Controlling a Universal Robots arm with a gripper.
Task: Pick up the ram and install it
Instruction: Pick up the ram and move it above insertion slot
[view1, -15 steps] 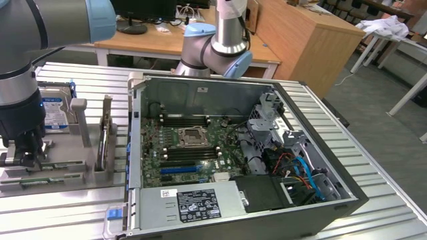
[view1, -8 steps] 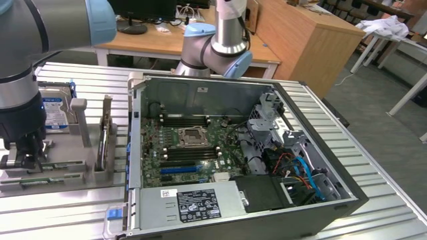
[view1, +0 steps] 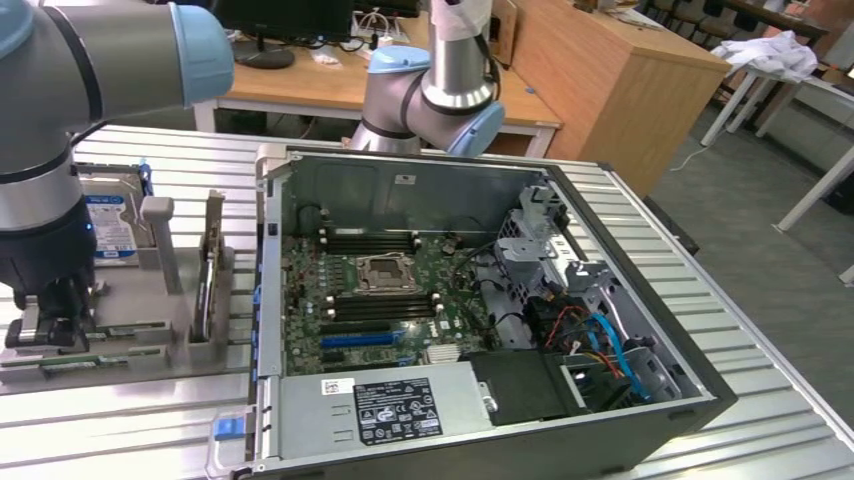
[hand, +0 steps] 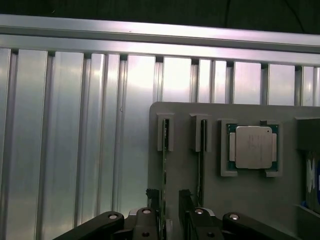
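Observation:
Two ram sticks stand on edge in slots of a grey holder plate (hand: 235, 200). My gripper (hand: 169, 202) hangs low over the plate, open, and its dark fingers (hand: 151, 207) stand on either side of the nearer ram (hand: 164, 167) without pressing on it. The second ram (hand: 201, 160) lies just outside the other finger. In the exterior view, my gripper (view1: 47, 325) sits at the left end of the holder, left of the open computer case (view1: 274, 300). The motherboard (view1: 387, 290) lies exposed inside the case with dark memory slots (view1: 367, 240) showing.
A square silver processor (hand: 252, 146) rests in a pocket of the plate beside the rams. A hard drive with a blue label (view1: 110, 225) stands upright behind my gripper. A second robot arm (view1: 434, 95) stands behind the case. The slatted metal table (hand: 60, 150) stretches beyond the plate.

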